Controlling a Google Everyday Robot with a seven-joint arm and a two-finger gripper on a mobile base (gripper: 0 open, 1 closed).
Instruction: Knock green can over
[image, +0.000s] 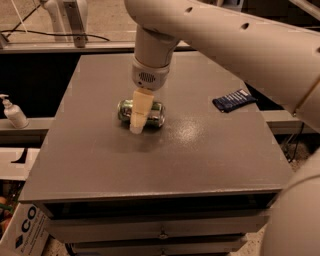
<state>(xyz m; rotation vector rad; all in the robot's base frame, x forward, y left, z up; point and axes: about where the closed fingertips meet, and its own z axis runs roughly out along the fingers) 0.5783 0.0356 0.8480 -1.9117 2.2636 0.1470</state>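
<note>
The green can (156, 113) lies on its side on the grey table (150, 160), a little behind the table's middle, long axis running left to right. My gripper (137, 126) hangs straight down from the arm, right in front of the can's middle, and hides part of the can. Its pale fingers (141, 107) are wide open with nothing between them, and their tip is close to the tabletop.
A dark blue packet (234, 100) lies near the table's right edge. A white pump bottle (13, 113) stands on a ledge to the left. Drawers (160, 232) sit below the tabletop and a cardboard box (22, 230) stands at the lower left.
</note>
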